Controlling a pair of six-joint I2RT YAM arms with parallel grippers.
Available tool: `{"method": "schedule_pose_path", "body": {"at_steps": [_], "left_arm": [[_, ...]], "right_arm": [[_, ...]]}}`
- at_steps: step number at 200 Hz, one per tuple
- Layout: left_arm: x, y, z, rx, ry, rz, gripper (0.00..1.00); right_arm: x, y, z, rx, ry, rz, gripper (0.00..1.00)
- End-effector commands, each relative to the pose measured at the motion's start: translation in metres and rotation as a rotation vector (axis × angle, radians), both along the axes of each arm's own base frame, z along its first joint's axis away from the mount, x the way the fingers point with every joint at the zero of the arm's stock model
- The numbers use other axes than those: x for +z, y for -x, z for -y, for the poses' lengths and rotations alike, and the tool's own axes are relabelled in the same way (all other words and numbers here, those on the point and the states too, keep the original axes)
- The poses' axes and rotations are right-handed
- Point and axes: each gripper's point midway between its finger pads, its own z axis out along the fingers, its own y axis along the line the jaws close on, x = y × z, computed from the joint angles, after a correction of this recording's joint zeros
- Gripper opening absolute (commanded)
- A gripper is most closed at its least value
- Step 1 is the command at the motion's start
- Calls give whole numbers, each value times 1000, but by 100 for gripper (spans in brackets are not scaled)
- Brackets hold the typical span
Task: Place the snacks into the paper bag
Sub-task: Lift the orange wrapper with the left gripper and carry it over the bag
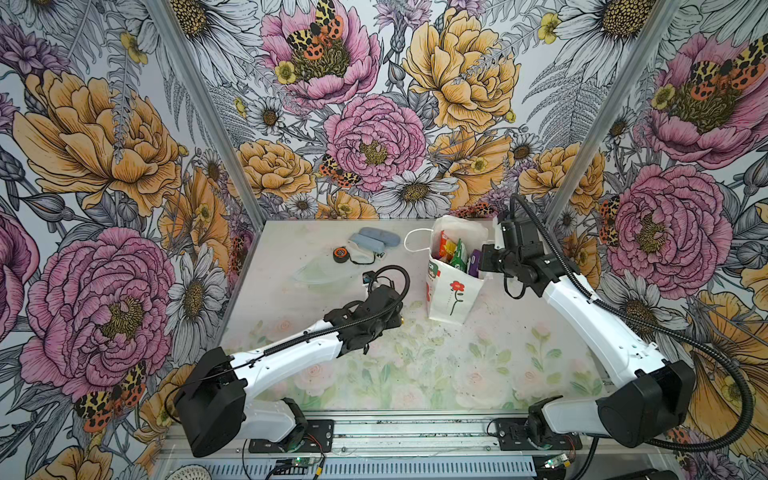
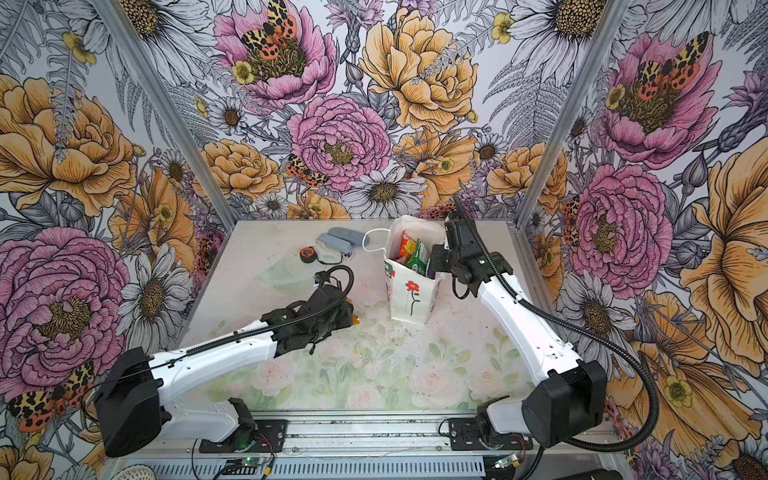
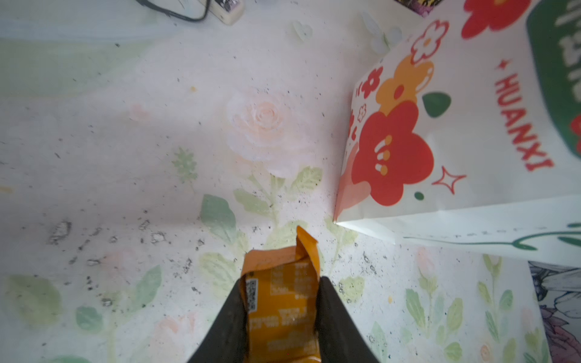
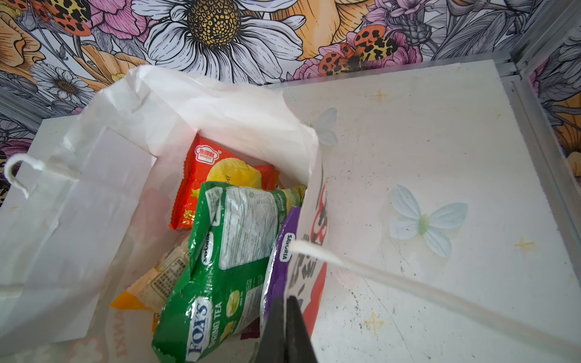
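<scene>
Several packets [image 4: 232, 239] fill the bag [image 4: 94, 195], rim pinched by right jaws; left jaws clasp orange packet [image 3: 279, 301] pointing lengthwise ahead

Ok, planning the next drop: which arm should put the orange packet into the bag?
Left. The left gripper grips the orange packet, close beside the paper bag. The right gripper is shut on the bag's rim, apparently propping it open, so it isn't free.

The left arm [image 1: 291, 345] reaches low and forward, and the left end effector [image 3: 281, 284] is clamped on an orange packet [image 3: 278, 261]. The right arm [image 1: 569, 299] is raised with its wrist turned inward, and the right end effector [image 4: 284, 301] is pinched tight on the rim of the paper bag [image 4: 220, 103].
</scene>
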Motion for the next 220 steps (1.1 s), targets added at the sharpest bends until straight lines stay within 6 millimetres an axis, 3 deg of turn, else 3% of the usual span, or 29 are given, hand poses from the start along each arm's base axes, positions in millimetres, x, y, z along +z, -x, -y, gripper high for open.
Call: {"method": "schedule_pose_path", "body": {"at_steps": [1, 47, 112, 141, 177, 220], "left_arm": [[37, -10, -17, 9, -6, 63, 21], [99, -31, -43, 52, 23, 184, 21], [189, -44, -45, 49, 62, 363, 21], [226, -50, -18, -57, 66, 413, 21], [251, -62, 24, -160, 96, 439, 21], [244, -71, 121, -438, 117, 384, 21]], "right_arm": [[-12, 17, 1, 18, 6, -71, 0], [-10, 16, 0, 22, 3, -69, 0], [-7, 17, 0, 20, -1, -61, 0], [-5, 17, 0, 19, -7, -57, 0], [0, 16, -2, 19, -16, -48, 0], [0, 18, -2, 19, -19, -48, 0]]}}
